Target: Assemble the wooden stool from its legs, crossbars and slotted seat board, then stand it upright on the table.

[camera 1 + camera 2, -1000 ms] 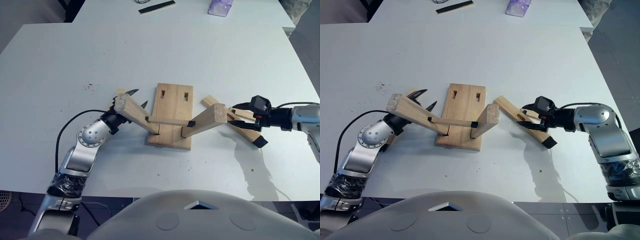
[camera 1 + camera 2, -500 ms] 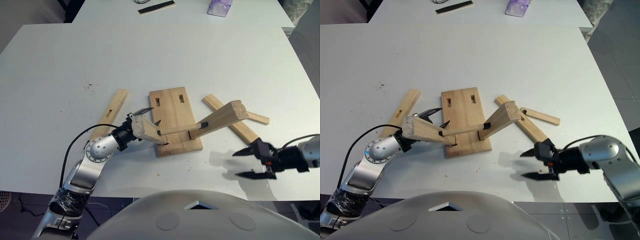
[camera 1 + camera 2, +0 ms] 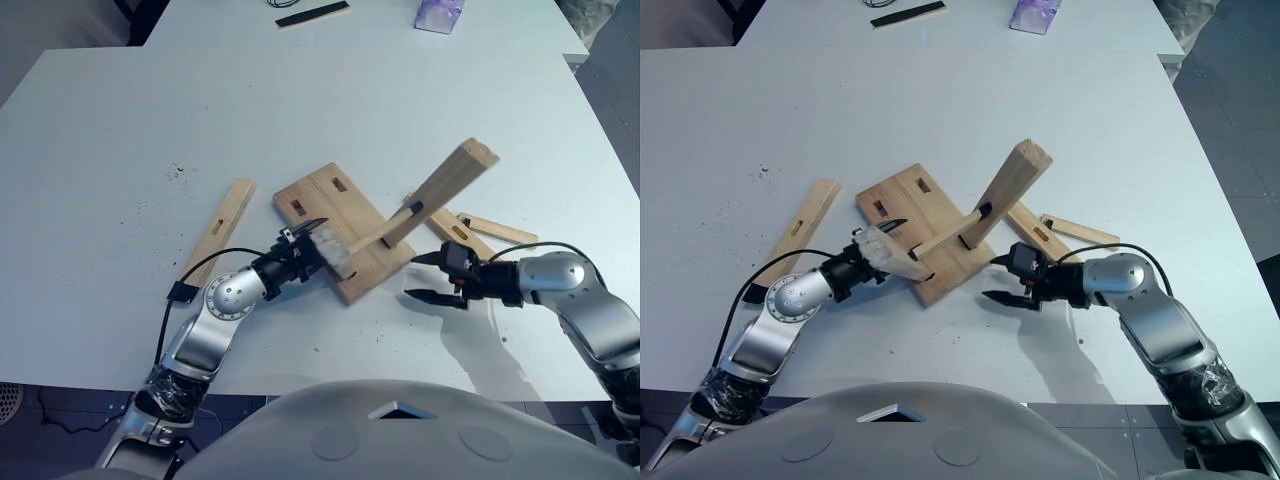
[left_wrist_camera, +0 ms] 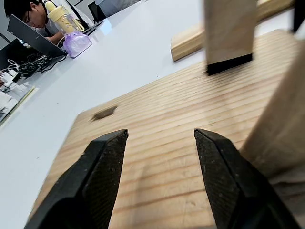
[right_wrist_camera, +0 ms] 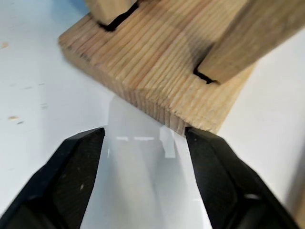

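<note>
The slotted seat board (image 3: 322, 205) lies flat and skewed on the table. Two legs are plugged into its near end, joined by a thin crossbar (image 3: 372, 238). One leg (image 3: 452, 185) rises steeply to the right; the other leg (image 3: 336, 256) points low toward my left arm. My left gripper (image 3: 308, 232) is open beside that low leg, its fingers over the board (image 4: 143, 105). My right gripper (image 3: 413, 277) is open just off the board's near corner (image 5: 157, 71), touching nothing. A loose leg (image 3: 222, 225) lies to the left.
Another loose leg (image 3: 470, 240) and a thin crossbar (image 3: 497, 230) lie behind my right gripper. A black strip (image 3: 313, 13) and a purple bag (image 3: 440, 14) sit on the far table. The white table's front edge runs close under both arms.
The board with its legs has swung round, and the right-hand leg now tilts up higher. My right gripper moved from the table's front in to the board's corner. My left arm shifted right.
</note>
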Controlling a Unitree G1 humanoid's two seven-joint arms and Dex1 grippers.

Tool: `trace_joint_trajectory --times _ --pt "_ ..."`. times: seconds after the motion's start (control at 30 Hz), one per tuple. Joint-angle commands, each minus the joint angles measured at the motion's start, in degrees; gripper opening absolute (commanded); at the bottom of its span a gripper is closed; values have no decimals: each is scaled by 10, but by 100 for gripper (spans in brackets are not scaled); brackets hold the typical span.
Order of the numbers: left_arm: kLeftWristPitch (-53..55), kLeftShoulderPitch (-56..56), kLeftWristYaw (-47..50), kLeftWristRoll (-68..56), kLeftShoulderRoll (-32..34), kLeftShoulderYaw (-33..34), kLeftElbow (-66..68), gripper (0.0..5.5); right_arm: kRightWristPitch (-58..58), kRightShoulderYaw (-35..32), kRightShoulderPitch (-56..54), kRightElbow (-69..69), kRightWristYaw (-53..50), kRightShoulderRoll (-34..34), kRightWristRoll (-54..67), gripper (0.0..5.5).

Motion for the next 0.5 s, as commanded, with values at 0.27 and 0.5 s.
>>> trace_joint_trajectory --times 0.27,0.5 --pt "138 -76 -25 -78 -68 -7 -26 261 -17 -5 -157 163 -93 97 -44 311" --pt "115 -207 -51 -104 1 106 20 261 -2 -74 -72 47 6 0 29 311"
